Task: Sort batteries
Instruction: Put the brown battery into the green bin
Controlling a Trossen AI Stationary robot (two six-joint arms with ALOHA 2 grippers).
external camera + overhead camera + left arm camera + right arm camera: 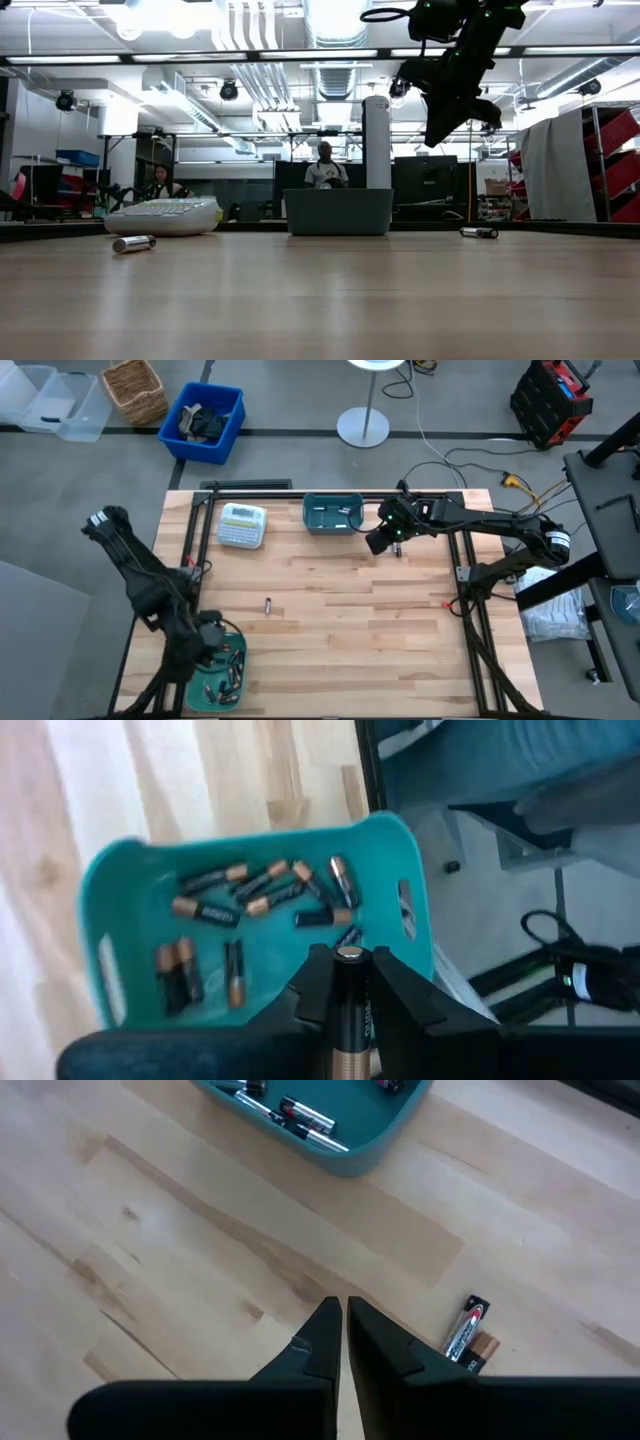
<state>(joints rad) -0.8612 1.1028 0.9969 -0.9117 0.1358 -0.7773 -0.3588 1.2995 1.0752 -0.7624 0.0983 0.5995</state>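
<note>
We work over the wooden table (330, 620). Our left gripper (348, 982), clamped on a copper-ended battery (349, 1010), hangs above the teal bin (222, 665) at the near left corner, where similar cells lie; we judge it best to let go low and centred so it lands inside. Our right gripper (343, 1320), fingers nearly together and empty, hovers by the far bin (333, 514), beside a silvery battery (463, 1332); another loose battery (268, 605) lies mid-table.

Left gripper (349, 982) clamping battery (349, 1010), above teal bin (412, 860)
</note>
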